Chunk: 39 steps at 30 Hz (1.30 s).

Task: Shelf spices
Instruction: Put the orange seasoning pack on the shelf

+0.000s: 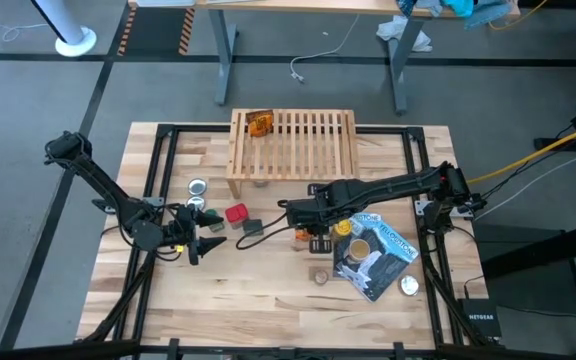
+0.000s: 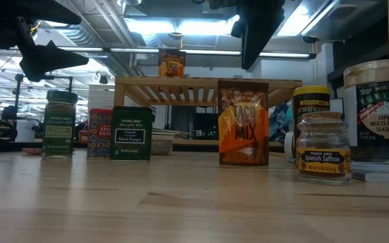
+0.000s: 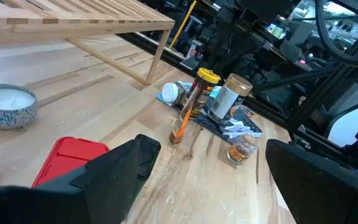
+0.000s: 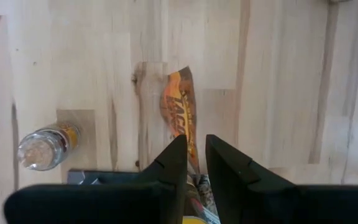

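Your taco packet [image 2: 244, 123] stands upright on the table [image 1: 268, 290], just in front of the rack [image 1: 293, 145], where another orange packet [image 1: 259, 123] already sits at the left end. The right gripper [image 4: 196, 163] hangs directly over the standing packet, fingers nearly closed with a thin gap (empty). The left gripper [image 3: 210, 180] hovers wide open beside the red tin [image 3: 67, 162]

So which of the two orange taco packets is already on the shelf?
The one at the shelf's back-left corner. The other taco packet stands on the table below the right gripper.
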Tool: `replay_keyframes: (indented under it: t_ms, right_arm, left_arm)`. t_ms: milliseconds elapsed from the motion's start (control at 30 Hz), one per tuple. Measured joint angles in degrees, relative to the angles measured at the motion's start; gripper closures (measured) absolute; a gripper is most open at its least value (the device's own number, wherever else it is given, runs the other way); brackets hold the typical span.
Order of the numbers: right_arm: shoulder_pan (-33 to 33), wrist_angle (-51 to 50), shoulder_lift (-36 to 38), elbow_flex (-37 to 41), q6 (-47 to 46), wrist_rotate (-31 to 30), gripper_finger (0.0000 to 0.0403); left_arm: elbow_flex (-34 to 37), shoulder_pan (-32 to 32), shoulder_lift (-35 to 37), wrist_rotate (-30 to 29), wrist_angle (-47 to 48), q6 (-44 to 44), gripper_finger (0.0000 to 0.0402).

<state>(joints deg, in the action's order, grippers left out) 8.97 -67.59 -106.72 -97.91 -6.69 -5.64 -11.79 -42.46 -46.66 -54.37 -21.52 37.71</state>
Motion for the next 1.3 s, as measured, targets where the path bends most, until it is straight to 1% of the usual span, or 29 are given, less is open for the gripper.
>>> replay_keyframes:
  t_ms: [100,167,300,567,1100,1300]
  right_arm:
    - [0.0,0.1,-0.1,0.0,0.0,2.8,0.0338]
    - [0.0,0.0,-0.4,0.0,0.0,3.1,0.0338]
    - [0.0,0.1,-0.4,0.1,1.3,3.0,0.0338]
    - [0.0,0.1,-0.4,0.1,1.7,-0.3,0.0338]
    - [0.0,0.2,-0.5,0.1,0.4,-0.4,0.0338]
    - [0.0,0.1,-2.1,0.1,-0.1,0.2,0.0338]
  left_arm:
    - [0.0,0.0,0.0,0.0,0.0,0.0,0.0061]
    - [0.0,0.0,0.0,0.0,0.0,0.0,0.0061]
    - [0.0,0.0,0.0,0.0,0.0,0.0,0.0061]
    - [0.0,0.0,0.0,0.0,0.0,0.0,0.0061]
    - [0.0,0.0,0.0,0.0,0.0,0.0,0.0061]
    - [0.0,0.0,0.0,0.0,0.0,0.0,0.0061]
